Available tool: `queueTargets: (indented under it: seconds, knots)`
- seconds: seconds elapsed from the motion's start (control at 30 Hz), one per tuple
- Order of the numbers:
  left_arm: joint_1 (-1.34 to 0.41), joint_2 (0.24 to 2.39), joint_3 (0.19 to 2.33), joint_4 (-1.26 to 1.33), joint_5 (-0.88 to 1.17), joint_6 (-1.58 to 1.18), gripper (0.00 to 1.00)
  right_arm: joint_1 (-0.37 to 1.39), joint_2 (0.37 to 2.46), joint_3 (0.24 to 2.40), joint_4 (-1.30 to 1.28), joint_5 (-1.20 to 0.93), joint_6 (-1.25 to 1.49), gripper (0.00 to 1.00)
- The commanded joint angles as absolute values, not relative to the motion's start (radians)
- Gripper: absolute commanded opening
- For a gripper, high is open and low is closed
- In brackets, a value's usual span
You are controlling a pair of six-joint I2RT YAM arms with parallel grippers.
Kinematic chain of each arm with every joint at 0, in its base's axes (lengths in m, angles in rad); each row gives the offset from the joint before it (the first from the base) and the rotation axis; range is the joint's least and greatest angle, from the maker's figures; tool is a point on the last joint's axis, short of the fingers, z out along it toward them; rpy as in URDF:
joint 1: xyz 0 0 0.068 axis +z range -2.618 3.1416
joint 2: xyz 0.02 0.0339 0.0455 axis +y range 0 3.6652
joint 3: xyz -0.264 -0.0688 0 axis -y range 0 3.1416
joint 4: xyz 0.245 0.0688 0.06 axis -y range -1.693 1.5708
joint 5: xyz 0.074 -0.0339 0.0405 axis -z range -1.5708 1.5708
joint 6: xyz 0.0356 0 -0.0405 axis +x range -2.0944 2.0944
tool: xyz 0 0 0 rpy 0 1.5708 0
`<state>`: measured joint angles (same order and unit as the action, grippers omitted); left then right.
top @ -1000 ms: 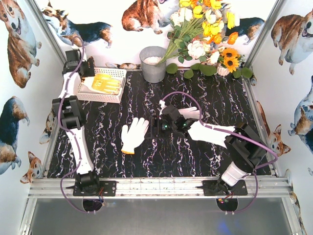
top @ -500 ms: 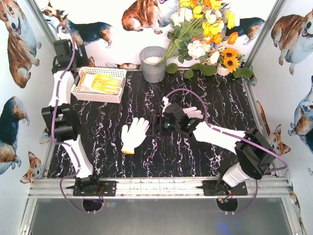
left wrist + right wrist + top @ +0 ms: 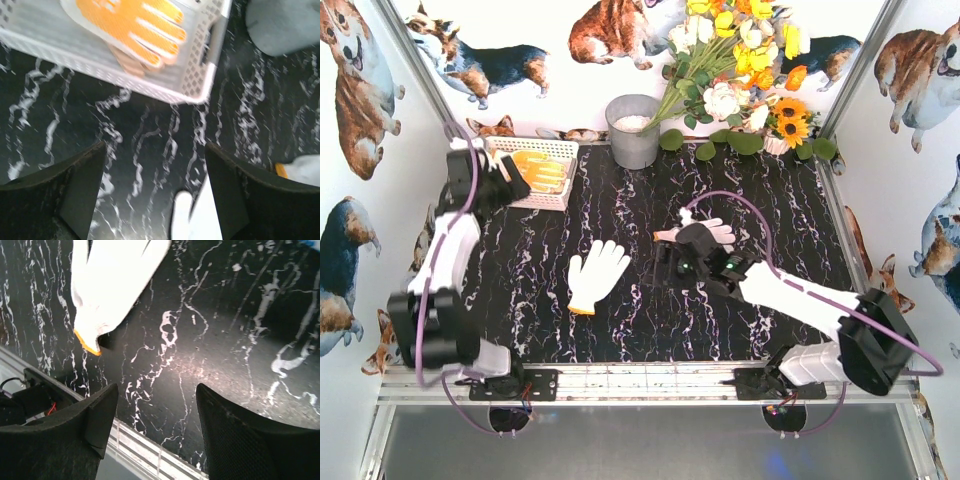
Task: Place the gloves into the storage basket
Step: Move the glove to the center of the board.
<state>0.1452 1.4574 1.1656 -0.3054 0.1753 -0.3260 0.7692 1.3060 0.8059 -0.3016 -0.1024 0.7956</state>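
Observation:
The white lattice storage basket stands at the back left and holds a yellow-palmed glove. In the left wrist view the basket's wall and that glove fill the top. My left gripper is open and empty at the basket's near left side, above the table. A white glove with an orange cuff lies flat mid-table; it shows in the right wrist view. My right gripper is open and empty just right of it. Another white glove lies behind the right arm, partly hidden.
A grey metal bucket stands at the back centre, with a flower arrangement to its right. The table's metal front rail runs along the near edge and shows in the right wrist view. Walls close in on both sides.
My left arm has swung from behind the basket forward to its near left side. My right gripper has drawn back slightly right, away from the white glove. No glove has moved.

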Motion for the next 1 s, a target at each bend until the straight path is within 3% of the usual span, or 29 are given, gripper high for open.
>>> queueTargets:
  seconds: [0.0,0.2,0.5,0.97]
  knots:
    - [0.073,1.314,1.019,-0.379,0.242,-0.394,0.72,0.752,1.227,0.783,-0.332,-0.020,0.813,0.65]
    - [-0.069,1.189,0.826,-0.475,0.201,-0.422,0.67,0.752,1.245,0.723,-0.246,-0.091,0.903,0.60]
    - [-0.112,1.153,0.582,-0.327,0.307,-0.530,0.54,0.773,1.312,0.672,-0.082,-0.158,1.006,0.56]
    - [-0.219,1.303,0.484,-0.181,0.374,-0.588,0.48,0.767,1.367,0.921,-0.513,0.147,0.760,0.58]
